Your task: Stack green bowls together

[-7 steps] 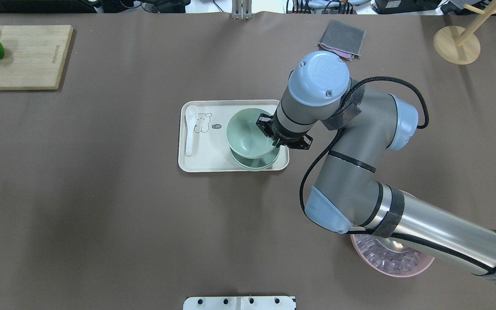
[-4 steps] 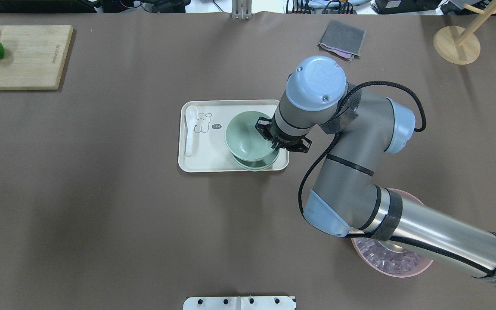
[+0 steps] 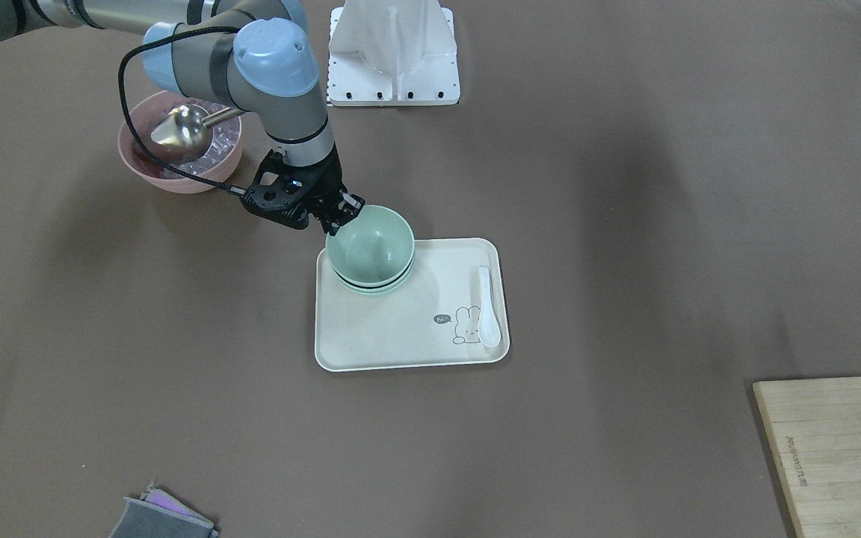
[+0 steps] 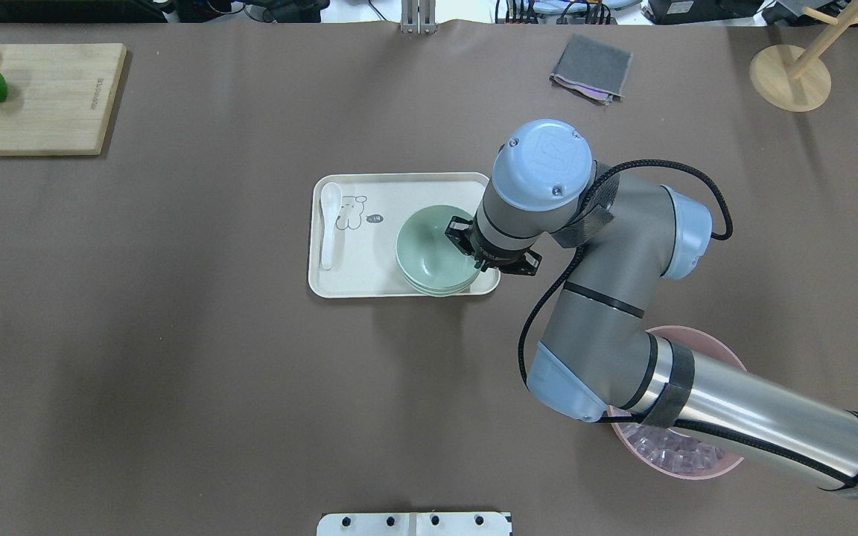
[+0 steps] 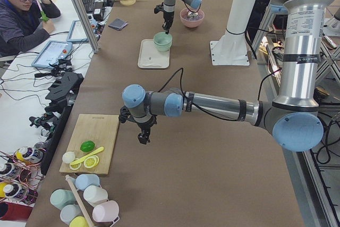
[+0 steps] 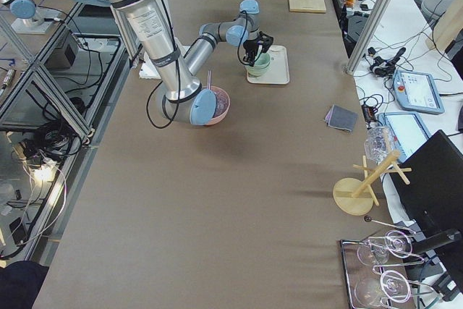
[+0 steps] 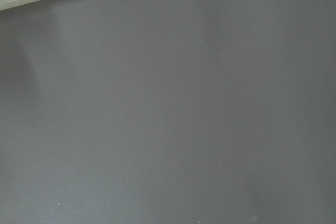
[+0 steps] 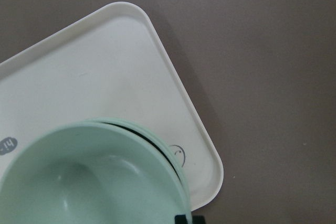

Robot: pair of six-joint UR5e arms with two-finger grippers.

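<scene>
Three pale green bowls [image 4: 433,253] sit nested in one stack on the near right part of the cream tray [image 4: 358,275]. The stack also shows in the front view [image 3: 371,246] and in the right wrist view [image 8: 89,182]. My right gripper [image 4: 466,242] is shut on the right rim of the top bowl; in the front view [image 3: 342,211] its fingers straddle that rim. My left gripper [image 5: 142,139] hovers over bare table near the cutting board, far from the bowls; I cannot tell whether it is open.
A white spoon [image 4: 330,223] lies on the tray's left side. A pink bowl [image 4: 697,465] with a metal scoop [image 3: 180,128] stands under my right arm. A cutting board [image 4: 42,97] with fruit is far left, a grey cloth [image 4: 591,67] and a wooden stand [image 4: 790,74] at the back.
My right gripper has lowered the top green bowl from a raised, offset position down into the stack, moving slightly toward the tray's near edge.
</scene>
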